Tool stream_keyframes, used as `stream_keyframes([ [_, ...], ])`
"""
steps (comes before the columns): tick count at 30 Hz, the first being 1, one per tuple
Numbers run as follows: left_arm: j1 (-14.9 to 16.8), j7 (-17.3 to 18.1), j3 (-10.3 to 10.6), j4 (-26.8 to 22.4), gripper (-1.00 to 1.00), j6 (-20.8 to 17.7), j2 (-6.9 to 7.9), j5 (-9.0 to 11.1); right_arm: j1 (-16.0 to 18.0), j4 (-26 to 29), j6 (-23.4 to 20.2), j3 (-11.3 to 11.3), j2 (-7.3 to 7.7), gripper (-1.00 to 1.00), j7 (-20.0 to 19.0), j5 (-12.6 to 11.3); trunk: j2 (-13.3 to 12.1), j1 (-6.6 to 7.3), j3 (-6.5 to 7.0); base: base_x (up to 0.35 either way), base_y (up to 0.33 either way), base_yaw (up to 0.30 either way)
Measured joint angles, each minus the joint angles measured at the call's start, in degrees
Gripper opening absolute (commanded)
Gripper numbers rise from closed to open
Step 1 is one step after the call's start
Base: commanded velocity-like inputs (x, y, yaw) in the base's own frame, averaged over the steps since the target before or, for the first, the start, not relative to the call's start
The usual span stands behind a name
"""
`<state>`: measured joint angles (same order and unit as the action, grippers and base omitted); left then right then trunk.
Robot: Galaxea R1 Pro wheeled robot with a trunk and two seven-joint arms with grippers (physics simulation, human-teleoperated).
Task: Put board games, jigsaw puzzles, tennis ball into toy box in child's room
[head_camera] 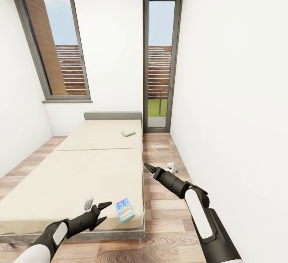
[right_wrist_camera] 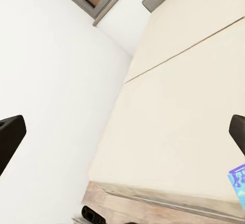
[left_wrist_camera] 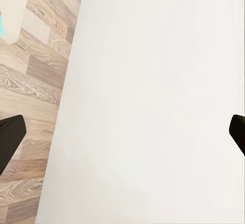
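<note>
Left gripper (head_camera: 97,211) hangs over the bed's (head_camera: 72,175) near edge, jaws spread, holding nothing. Right gripper (head_camera: 149,168) is out over the wood floor (head_camera: 160,211) beside the bed, its fingers apart, also empty. Blue board game (head_camera: 124,209) lies at the mattress's near right corner, close to both edges. Green-edged board game (head_camera: 128,133) sits far up by the headboard (head_camera: 112,115). Risk, as I judge it: a nudge on the approach slides the blue box off that corner onto the floor.
</note>
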<state>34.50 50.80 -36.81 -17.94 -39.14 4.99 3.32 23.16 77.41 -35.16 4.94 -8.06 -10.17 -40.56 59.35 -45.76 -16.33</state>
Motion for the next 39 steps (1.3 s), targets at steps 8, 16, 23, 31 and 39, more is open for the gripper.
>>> stream_keyframes([
  [8, 0.0, 2.5, -0.1, 0.0, 1.00, -0.4, 2.58, 0.1, 0.0, 0.0, 0.0, -0.2, 0.00, 1.00, 0.0, 0.0, 3.2, -1.76, -1.44, 0.000, 0.000, 0.000],
  [16, 0.0, 5.0, -0.1, 0.0, 1.00, -0.5, 3.78, 0.1, 0.0, 0.0, 0.0, -0.3, 0.00, 1.00, 0.0, 0.0, 6.4, -3.52, -2.88, 0.000, 0.000, 0.000],
  [23, -0.1, 8.4, 0.0, 0.0, 1.00, -0.5, 4.03, 0.1, 0.0, 0.0, -0.1, -0.5, 0.00, 1.00, 0.0, 0.0, 9.2, -5.05, -4.14, 0.000, 0.000, 0.000],
  [31, -0.1, 10.1, -0.1, 0.0, 1.00, -0.5, 5.07, 0.1, 0.0, 0.0, -0.1, -0.7, 0.00, 1.00, 0.0, 0.0, 12.4, -6.81, -5.57, 0.000, 0.000, 0.000],
  [39, -0.1, 11.3, 0.0, 0.0, 1.00, -0.5, 5.78, 0.1, -0.1, 0.1, -0.1, -0.7, 0.00, 1.00, 0.0, 0.0, 15.7, -8.57, -7.01, 0.000, 0.000, 0.000],
])
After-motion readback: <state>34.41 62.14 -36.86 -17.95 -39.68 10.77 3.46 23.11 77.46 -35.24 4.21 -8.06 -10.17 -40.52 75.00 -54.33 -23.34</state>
